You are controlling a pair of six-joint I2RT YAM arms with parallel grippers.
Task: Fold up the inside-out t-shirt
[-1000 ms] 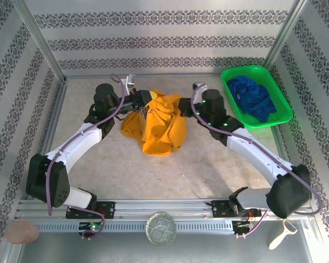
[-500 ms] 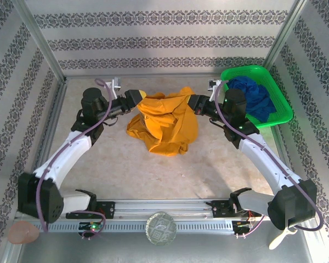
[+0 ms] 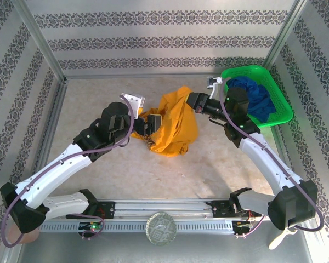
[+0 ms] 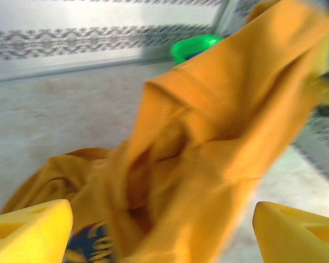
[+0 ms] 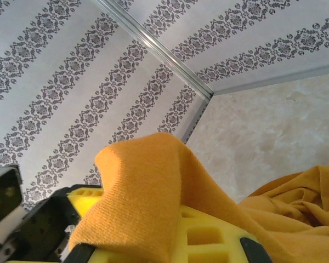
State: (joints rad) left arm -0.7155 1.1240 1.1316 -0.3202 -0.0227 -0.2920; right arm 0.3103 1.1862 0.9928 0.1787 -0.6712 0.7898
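The top camera is looking down from above the near edge over the whole bench [image 3: 88, 96]. The left wrist camera is facing far and right, close to the shirt [image 4: 208, 137]; the right wrist camera is facing left, nearly touching that same cloth.

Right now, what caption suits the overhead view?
Right hand pinches the mustard t-shirt; left hand, open, hovers beside it.

On the pale mottled table [image 3: 98, 93] rest the partly lifted mustard t-shirt [image 3: 172, 131] and, far right, a green basket [image 3: 244, 69].
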